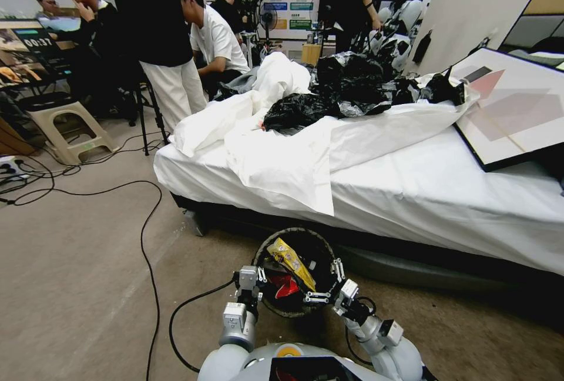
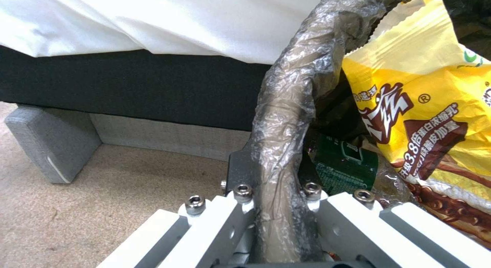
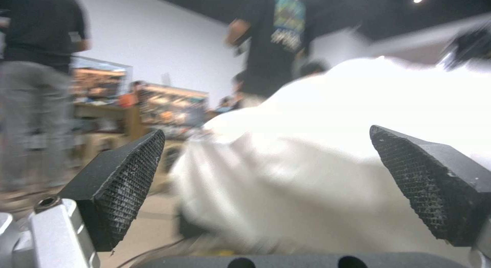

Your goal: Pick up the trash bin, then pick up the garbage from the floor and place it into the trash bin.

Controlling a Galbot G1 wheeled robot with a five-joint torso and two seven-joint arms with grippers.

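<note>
Left gripper [image 2: 276, 206] clamps the trash bin [image 1: 265, 251] rim; yellow wrapper [image 1: 292, 261] inside; right gripper [image 3: 286, 183] spread.

Looks like a robotics lab or demo hall dressed up as a bedroom, not a real home. The landmark is the bed [image 1: 411, 193] with white sheets, sitting on bare carpet. Left of it, loose black cables [image 1: 141, 234] snake over the floor near a plastic step stool [image 1: 67, 125] and a monitor [image 1: 35, 49]. Behind it people stand around, with wall posters [image 1: 288, 7] and parked white robots [image 1: 405, 16].
</note>
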